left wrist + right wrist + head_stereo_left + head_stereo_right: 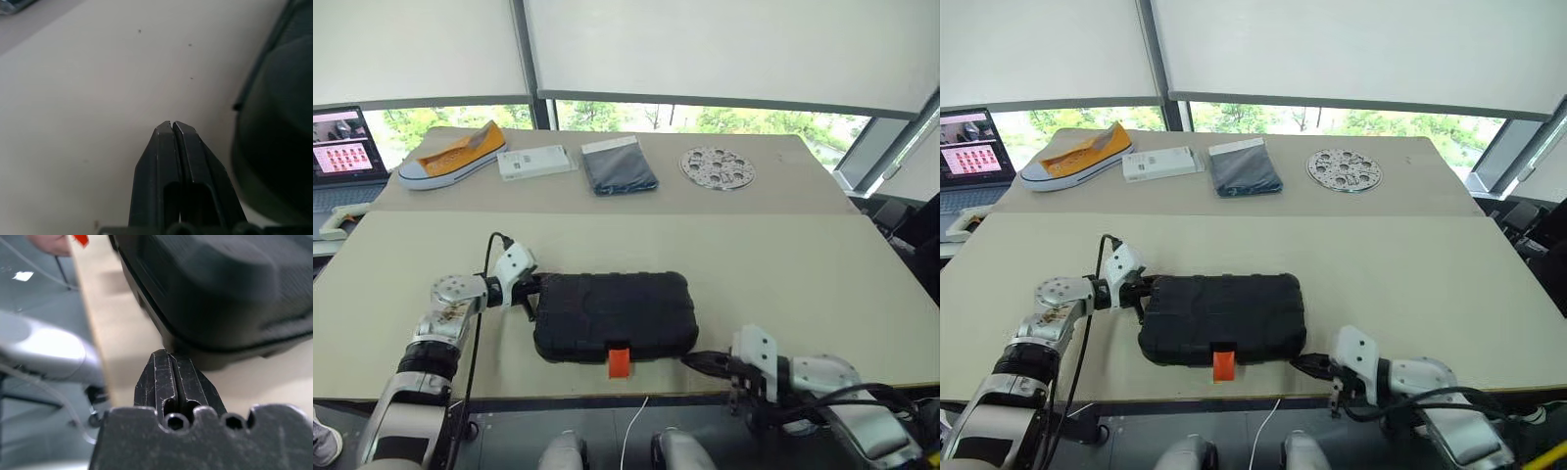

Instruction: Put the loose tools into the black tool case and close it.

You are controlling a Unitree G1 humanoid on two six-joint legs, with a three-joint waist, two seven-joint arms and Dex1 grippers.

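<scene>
I see the black tool case [615, 315] lying shut on the near part of the table [803, 264], close to its front edge, with the small orange latch [620, 361] just short of that edge at the middle of the case's front.

My left gripper [530, 290] sits at the case's left end, just beside the corner; its fingers [166, 147] are clenched together on nothing, with bare table under the tips. Whether they touch the case I cannot tell.

My right gripper [693, 359] is at the front right corner of the case, down by the table edge. Its fingers [171, 377] are pressed shut too, empty, tips right up at the lower rim of the case.

Further back on the table lie an orange and white shoe [450, 157], a white box [536, 162], a folded dark grey cloth [618, 164] and a round perforated metal disc [717, 167]. A laptop [345, 147] stands open at far left.
</scene>
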